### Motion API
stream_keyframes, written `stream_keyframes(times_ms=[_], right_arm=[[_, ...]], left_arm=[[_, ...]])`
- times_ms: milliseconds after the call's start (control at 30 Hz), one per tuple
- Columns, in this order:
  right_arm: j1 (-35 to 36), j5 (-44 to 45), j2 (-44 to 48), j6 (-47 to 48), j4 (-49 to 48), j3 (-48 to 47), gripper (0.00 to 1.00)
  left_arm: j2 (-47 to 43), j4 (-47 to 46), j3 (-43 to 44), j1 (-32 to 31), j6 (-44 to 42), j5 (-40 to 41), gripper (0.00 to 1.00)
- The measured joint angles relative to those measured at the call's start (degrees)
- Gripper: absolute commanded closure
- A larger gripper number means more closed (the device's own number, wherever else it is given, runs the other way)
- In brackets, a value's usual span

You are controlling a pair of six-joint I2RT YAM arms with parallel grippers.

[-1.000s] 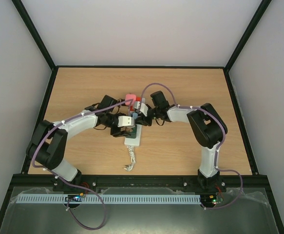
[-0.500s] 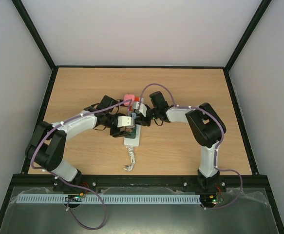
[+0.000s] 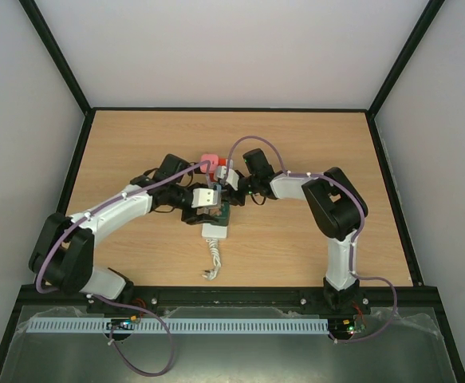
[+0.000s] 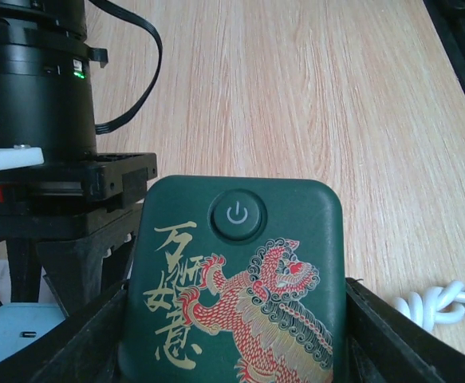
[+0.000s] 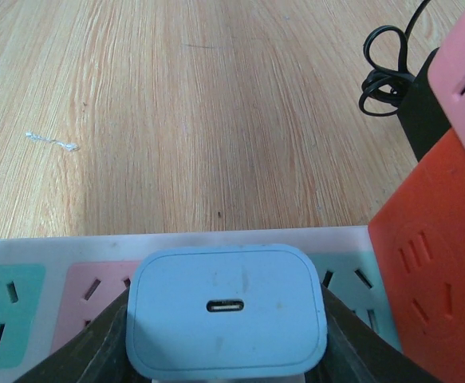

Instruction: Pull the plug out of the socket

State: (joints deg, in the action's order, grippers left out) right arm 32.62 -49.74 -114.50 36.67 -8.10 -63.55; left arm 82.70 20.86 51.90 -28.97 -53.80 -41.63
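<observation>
With the right gripper, held the pale blue plug in a narrow grip by its two sides, both fingers tight against the shell. With the left gripper, clasped a dark green block from left and right, in a wider hold. Found the socket near the middle of the table, lying lengthwise toward the arms, with its coiled white cord at the near end. Saw the blue plug seated in it, between a pink outlet face and a teal one, not yet lifted out. Judged the step in hand to be the pull itself. Best done straight away from the outlet face, along the pins, without rocking toward the orange plug just beside, and with the socket kept down by the other arm; otherwise a risk of lifting the whole socket. Could not judge the firmness of that hold-down. Read little: a power symbol on the round button of the green block, and four gold Chinese characters beside a red dragon, too stylised to read with certainty. Found no brand on the blue plug, only a small oval port.
</observation>
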Motion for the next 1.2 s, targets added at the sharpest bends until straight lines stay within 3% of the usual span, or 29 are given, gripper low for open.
stream_keyframes(times_ms=[267, 667, 967, 1200], right_arm=[[0.0, -0.1, -0.1, 0.2, 0.4, -0.3, 0.84], [0.0, -0.3, -0.2, 1.3, 1.6, -0.7, 0.82], [0.0, -0.5, -0.3, 2.1, 2.1, -0.8, 0.81], [0.0, -0.5, -0.1, 2.6, 1.6, -0.3, 0.8]], left_arm=[[-1.4, 4.2, 0.0, 2.0, -1.9, -0.5, 0.68], [-9.7, 17.2, 1.5, 12.0, -8.3, 1.7, 0.68], [-9.5, 25.2, 9.9, 24.3, -16.1, 9.7, 0.67], [-2.7, 24.8, 20.3, 31.8, -21.7, 18.8, 0.66]])
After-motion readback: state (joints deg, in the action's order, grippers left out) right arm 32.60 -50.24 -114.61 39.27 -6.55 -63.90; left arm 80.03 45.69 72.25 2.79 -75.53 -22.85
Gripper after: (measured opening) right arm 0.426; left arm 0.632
